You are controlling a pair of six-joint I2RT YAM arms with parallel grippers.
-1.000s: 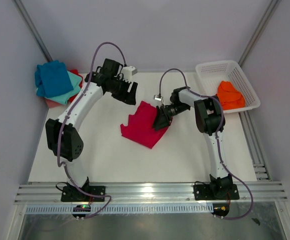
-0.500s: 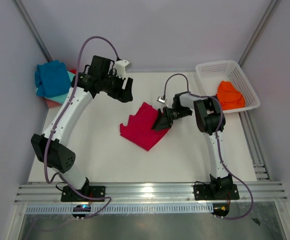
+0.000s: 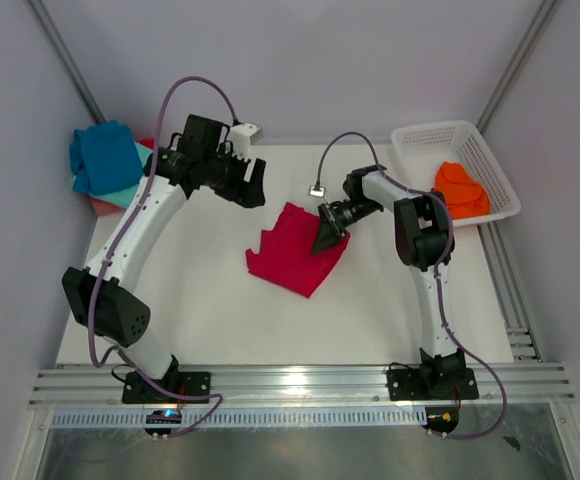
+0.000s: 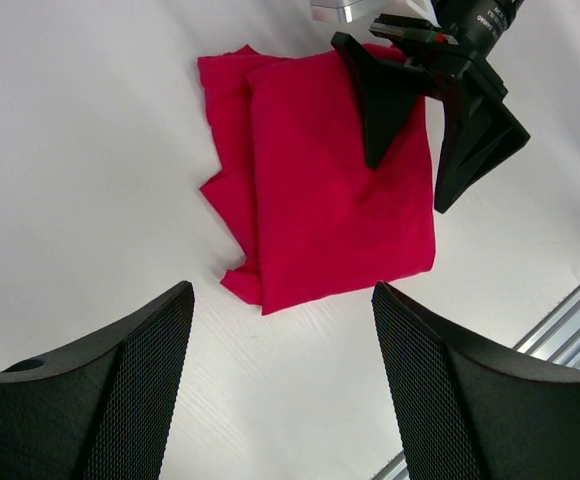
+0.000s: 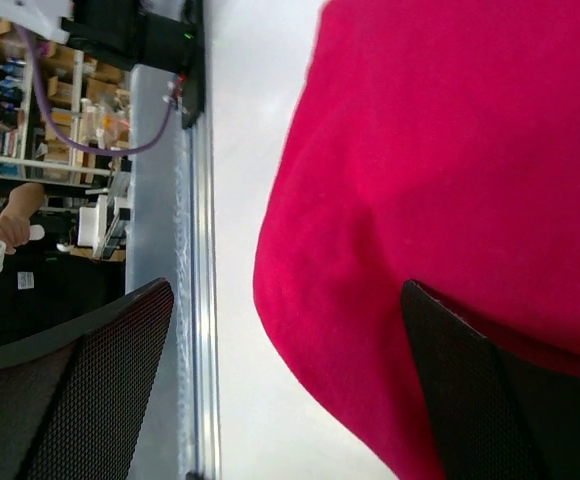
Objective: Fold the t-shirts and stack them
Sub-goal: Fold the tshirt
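While left pincer point(image 3: 253, 192) gapes aloft, right pincer point(image 3: 330, 243), likewise apart, overlaps the crimson t-shirt point(image 3: 286, 262) near the basket point(image 3: 430, 127).

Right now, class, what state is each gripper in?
Left gripper: open, holding nothing.
Right gripper: open over the crimson t-shirt, not gripping it.

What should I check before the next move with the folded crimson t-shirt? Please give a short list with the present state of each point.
1. Crimson t-shirt lies folded and flat: ok.
2. Its layers line up: not ok, the left edge in the top view is stepped.
3. Right hand open at the shirt's right edge: ok.
4. Whether it has got under the cloth's edge: cannot tell.
5. Left hand open, off the shirt: ok.
6. Pile at far left, blue t-shirt on top, nothing lying on it: ok.
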